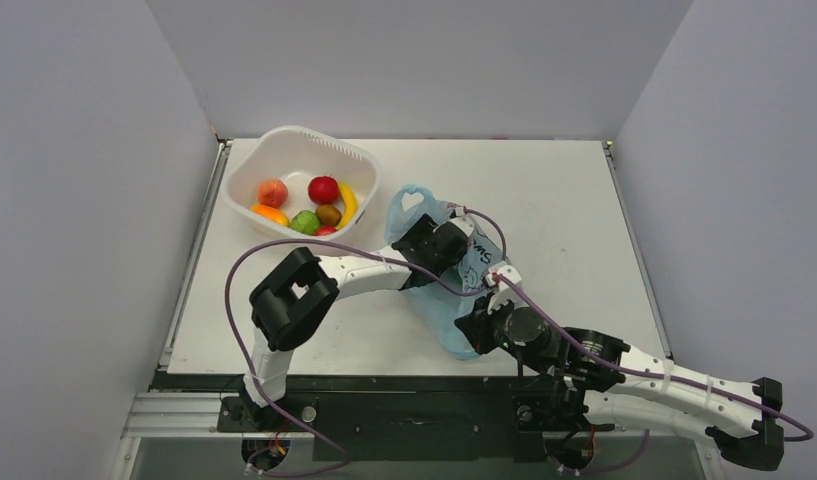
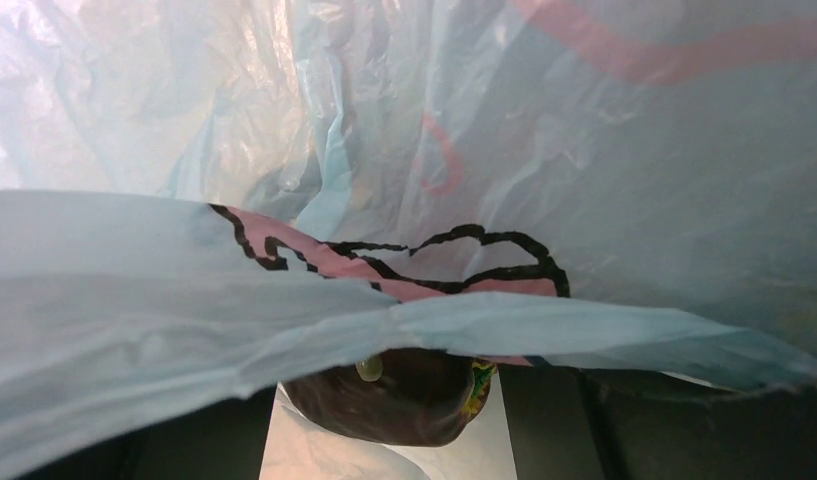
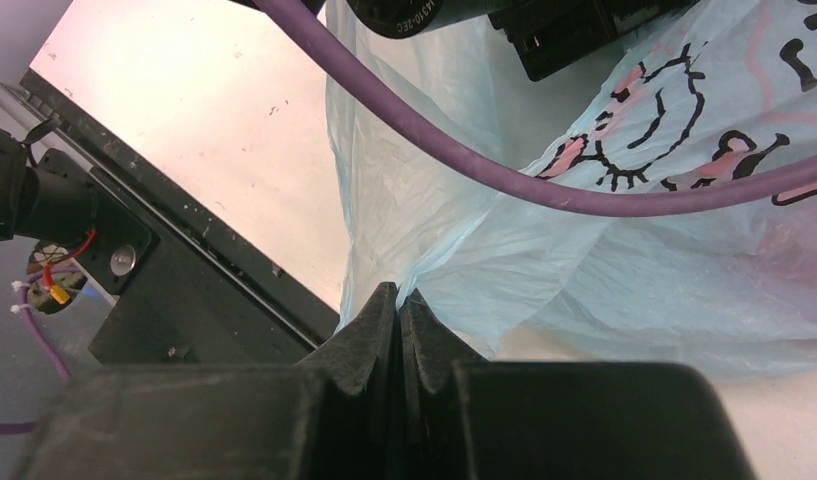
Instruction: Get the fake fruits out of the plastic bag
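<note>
Right hand [image 3: 396, 300] clamps plastic bag [image 3: 434, 200], lettering [image 1: 481, 256] illegible; left hand [image 1: 452, 250] inside, fingers apart.

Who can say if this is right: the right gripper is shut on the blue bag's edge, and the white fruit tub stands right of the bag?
Not quite: the top view shows the white tub left of the plastic bag. The right gripper is indeed shut on the bag's edge.
</note>
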Robot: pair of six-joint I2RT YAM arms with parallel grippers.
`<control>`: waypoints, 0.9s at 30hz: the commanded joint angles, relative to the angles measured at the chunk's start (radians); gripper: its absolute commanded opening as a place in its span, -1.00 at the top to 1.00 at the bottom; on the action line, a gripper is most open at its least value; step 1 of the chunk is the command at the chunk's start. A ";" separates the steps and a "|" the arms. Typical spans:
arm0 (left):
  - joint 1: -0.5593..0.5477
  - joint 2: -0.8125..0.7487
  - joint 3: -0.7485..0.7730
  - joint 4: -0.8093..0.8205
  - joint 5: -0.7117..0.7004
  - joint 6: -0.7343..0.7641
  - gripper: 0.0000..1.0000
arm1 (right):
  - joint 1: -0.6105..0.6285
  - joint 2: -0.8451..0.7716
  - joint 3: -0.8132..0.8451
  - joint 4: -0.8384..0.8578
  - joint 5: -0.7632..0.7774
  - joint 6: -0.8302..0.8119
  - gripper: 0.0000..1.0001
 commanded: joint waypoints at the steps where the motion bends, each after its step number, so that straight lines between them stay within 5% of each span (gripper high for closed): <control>1: -0.014 0.058 -0.077 -0.028 0.087 -0.103 -0.20 | 0.005 -0.014 -0.001 0.048 0.010 -0.035 1.00; 9: -0.043 0.023 -0.092 -0.006 0.022 -0.106 0.68 | 0.005 -0.061 -0.038 0.087 0.013 -0.040 1.00; 27: -0.230 -0.234 -0.083 -0.123 0.054 -0.296 0.83 | 0.007 -0.003 -0.017 0.028 -0.004 -0.127 1.00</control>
